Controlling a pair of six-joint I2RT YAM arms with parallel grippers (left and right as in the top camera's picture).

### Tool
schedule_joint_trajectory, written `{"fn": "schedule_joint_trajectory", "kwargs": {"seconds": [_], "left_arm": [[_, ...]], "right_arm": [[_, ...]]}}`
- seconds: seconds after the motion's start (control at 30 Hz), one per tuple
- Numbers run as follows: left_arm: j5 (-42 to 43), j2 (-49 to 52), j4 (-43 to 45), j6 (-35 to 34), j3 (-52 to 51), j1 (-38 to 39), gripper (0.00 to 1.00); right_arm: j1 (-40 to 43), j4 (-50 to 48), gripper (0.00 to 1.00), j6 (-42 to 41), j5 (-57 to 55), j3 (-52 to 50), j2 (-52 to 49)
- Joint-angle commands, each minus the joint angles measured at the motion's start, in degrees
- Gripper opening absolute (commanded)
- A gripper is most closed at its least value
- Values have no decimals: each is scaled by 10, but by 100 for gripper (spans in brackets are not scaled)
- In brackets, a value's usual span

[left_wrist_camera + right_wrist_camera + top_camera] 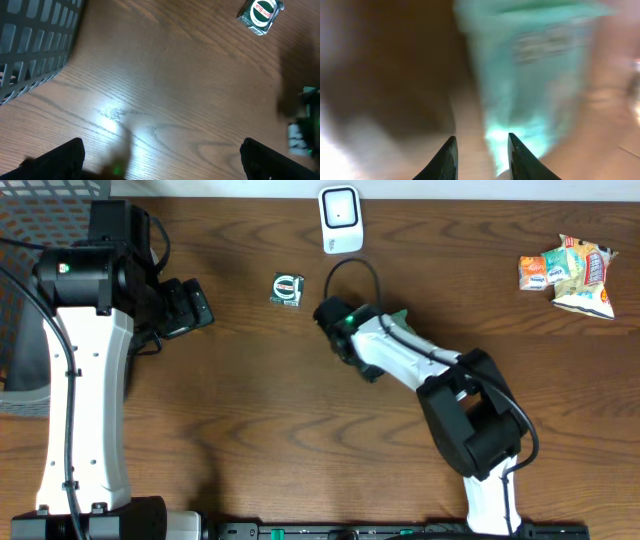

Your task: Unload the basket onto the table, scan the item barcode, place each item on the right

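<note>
- Right wrist view: the picture is much blurred. The right gripper shows two dark fingertips with a narrow gap between them. A teal pouch, which we judge to be the item to scan, is just ahead of them, more to the side of the right finger. Its lower end reaches down toward the gap. We cannot tell whether the fingers pinch it or stand free of it.
- Left wrist view: the left gripper is spread wide and holds nothing, with only the bare table between its fingers. A wire basket is far ahead of the left finger. A small green-and-white packet lies far ahead of the right finger.
- Overhead view: the barcode scanner stands beyond the right fingers, near them but apart. A pile of snack packets lies well away from both grippers.
- For this step we think the grip should be on an edge of the pouch, so that no finger covers the barcode. The printed face should be turned to the scanner window and held quiet there, because the soft pouch may bend or swing.
</note>
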State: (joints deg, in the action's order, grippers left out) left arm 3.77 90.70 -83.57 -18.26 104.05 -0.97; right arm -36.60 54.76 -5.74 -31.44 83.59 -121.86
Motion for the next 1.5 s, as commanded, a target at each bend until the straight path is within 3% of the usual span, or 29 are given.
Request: {"fn": "schedule_joint_trajectory", "kwargs": {"seconds": [0.0,0.1,0.17,0.27,0.43,0.5,0.63,0.83,0.93,1.2,1.33,1.47], "left_arm": [[-1,1,-2,-7,-3,-1,98],[-1,1,-2,-7,-3,-1,98],[-1,1,-2,-7,-3,-1,98],[-1,1,-2,-7,-3,-1,98],[-1,1,-2,-7,-3,-1,98],[-1,1,-2,-7,-3,-1,98],[-1,1,-2,-7,-3,-1,98],[-1,1,-2,-7,-3,-1,98],[-1,1,-2,-7,-3,-1,98],[-1,1,-2,-7,-3,-1,98],[-1,1,-2,-7,-3,-1,98],[-1,1,-2,-7,-3,-1,97]], "right_arm": [[-17,15,27,-25,129,23,13],[-10,39,30,-64,156,57,35],[7,53,61,-69,160,80,53],[46,59,78,-69,160,104,79],[142,31,84,-11,216,109,96],[197,14,85,61,332,106,84],[267,12,74,123,490,103,54],[316,16,68,123,586,100,-2],[321,23,58,123,608,100,-26],[312,35,43,123,604,91,-63],[306,35,1,122,604,89,-65],[297,30,1,93,664,91,-64]]}}
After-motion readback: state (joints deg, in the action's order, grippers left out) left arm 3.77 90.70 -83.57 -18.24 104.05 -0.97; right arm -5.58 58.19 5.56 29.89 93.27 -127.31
